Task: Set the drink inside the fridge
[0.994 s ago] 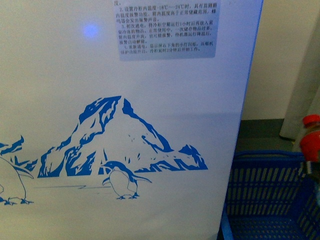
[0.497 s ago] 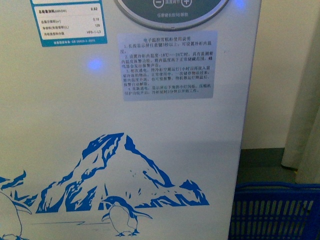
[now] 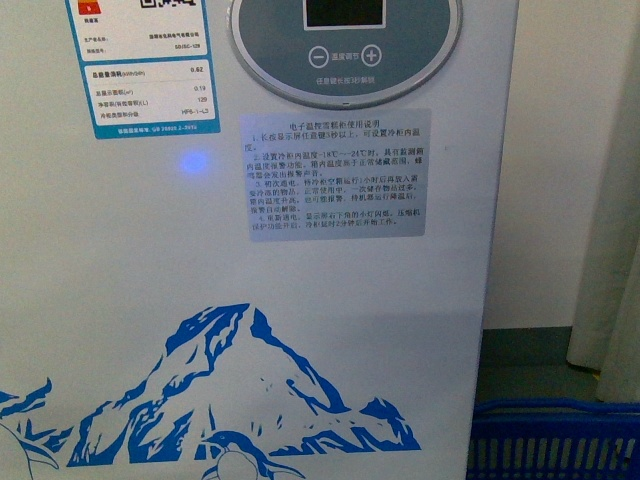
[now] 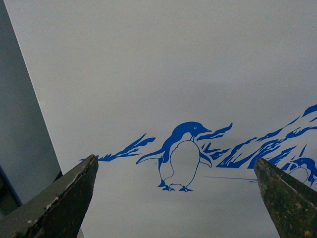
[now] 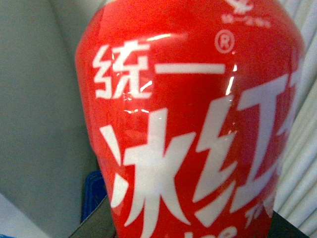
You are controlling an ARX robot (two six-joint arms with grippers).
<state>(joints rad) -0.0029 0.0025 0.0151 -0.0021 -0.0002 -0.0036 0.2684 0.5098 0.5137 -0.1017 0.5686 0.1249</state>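
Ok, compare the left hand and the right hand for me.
The left hand is open and empty; the right hand holds the drink. The left hand faces the penguin printed on the fridge; the right hand's view is almost filled by the drink. Shared: neither hand shows in the front view.

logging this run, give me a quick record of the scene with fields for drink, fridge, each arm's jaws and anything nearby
fridge: white front with blue mountain print, close ahead; lids out of view
control panel: high on the front
drink: red label with white lettering, fills the right wrist view; not yet stowed
left jaws: open, empty, facing the penguin print
right jaws: only dark edges show beside the bottle; seem shut on it
basket: blue mesh, low, right of the cooler
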